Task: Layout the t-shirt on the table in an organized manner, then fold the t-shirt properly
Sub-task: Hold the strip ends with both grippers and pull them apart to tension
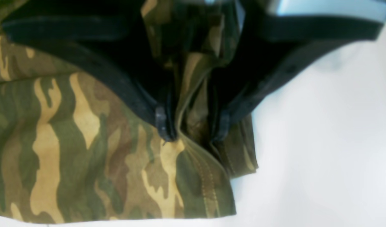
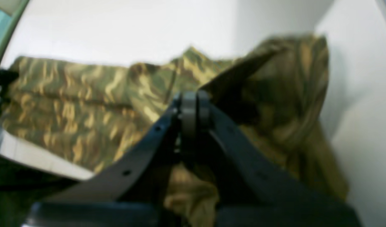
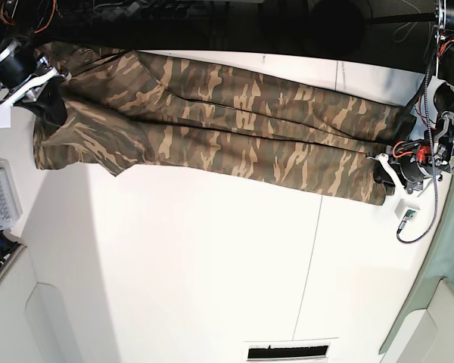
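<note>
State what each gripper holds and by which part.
Only the right holds the t-shirt: the left gripper is part open around a bunched fold at a hemmed corner; the right gripper is shut on gathered cloth at the opposite end.

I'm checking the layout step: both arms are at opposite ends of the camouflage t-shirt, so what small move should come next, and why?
Probably lower the raised end onto the table. The left gripper is part open around a hem corner, the right gripper holds bunched cloth, and the t-shirt lies in a folded band, not yet flat.

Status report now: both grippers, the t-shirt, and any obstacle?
Left gripper part open around t-shirt hem. Right gripper shut on t-shirt. Shirt lies between them across table. No obstacle seen.
</note>
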Available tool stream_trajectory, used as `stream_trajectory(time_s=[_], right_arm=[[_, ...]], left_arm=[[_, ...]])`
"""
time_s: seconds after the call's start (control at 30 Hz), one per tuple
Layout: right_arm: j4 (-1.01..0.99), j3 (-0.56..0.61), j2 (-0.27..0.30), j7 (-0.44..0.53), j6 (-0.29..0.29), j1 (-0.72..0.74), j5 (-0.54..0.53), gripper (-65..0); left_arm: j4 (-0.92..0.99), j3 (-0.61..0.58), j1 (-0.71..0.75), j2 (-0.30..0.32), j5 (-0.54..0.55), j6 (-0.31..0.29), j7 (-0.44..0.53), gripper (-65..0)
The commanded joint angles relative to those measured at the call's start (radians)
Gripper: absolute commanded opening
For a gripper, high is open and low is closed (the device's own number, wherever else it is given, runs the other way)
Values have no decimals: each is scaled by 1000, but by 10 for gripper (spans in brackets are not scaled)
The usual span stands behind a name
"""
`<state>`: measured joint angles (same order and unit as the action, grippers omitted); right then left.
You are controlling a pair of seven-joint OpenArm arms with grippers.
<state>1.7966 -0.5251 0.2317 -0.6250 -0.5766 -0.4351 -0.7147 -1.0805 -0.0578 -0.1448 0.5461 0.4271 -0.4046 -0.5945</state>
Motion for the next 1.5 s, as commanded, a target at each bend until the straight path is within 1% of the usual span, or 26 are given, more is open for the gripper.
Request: stream_trajectory(time_s=[0.0,0.17,0.2,0.3,0.33,0.37,0.4,0.47,0.53,0.6,0.67,0.77,0.87,0.9,0.93,1.0,1.1,1.23,1.27,1.37,1.47], right_arm=[[8,-5,3,22,-3,-6,-18,-650],[-36,-5,-19,23,-3,-8,-18,-650],[-39,-5,-22,24,-3,-8,-18,-609],[-39,-5,-28,29,-3,-8,-19,-432],[-39,-5,-28,34,-3,-5,-19,-396],[-39,-5,-29,39,-2,-3,-19,-379],[-39,-5,-30,47,-2,0,-19,-379],[-39,-5,-31,48,-2,11,-19,-379],[-29,-7,-31,47,-3,24,-19,-379],[-8,-16,-36,45,-2,34,-20,-379],[25,-30,-43,45,-2,45,-19,-379],[56,-45,-47,45,-1,71,-19,-379],[55,-41,-49,45,5,103,-17,-382],[55,-37,-52,45,5,113,-3,-402],[53,-30,-53,45,5,123,16,-463],[48,-7,-52,45,5,137,59,-650],[26,41,-52,45,4,157,118,-650],[-73,124,-51,53,4,180,197,-650],[-109,143,-51,53,4,190,211,-650],[-225,185,-49,53,4,224,240,-650],[-318,204,-50,58,4,253,233,-650]], left_arm=[[-11,7,-15,19,-2,0,-2,-439],[-11,7,-15,19,-2,0,-2,-439],[-11,8,-15,19,-2,0,-6,-439],[-11,7,-16,19,-1,0,-10,-439],[-11,7,-16,19,-1,0,-9,-439],[-11,8,-16,19,-1,0,-8,-439],[-11,8,-16,19,0,-1,-8,-439],[-11,8,-16,20,3,-17,-8,-439],[-11,8,-16,23,21,-56,-9,-439],[-13,8,-16,29,41,-63,-8,-439],[-16,8,-16,43,76,-88,-8,-438],[-42,8,-16,74,123,-90,-9,-434],[-78,8,-16,109,164,-90,-19,-412],[-87,8,-16,120,181,-90,-27,-409],[-97,8,-16,127,196,-90,-39,-409],[-116,8,-16,137,220,-90,-66,-409],[-137,8,-16,142,236,-81,-97,-409],[-142,8,-16,152,250,-24,-107,-409],[-142,8,-16,153,251,-17,-106,-409],[-141,8,-13,152,251,-14,-122,-409],[-141,8,-5,153,262,-15,-140,-409]])
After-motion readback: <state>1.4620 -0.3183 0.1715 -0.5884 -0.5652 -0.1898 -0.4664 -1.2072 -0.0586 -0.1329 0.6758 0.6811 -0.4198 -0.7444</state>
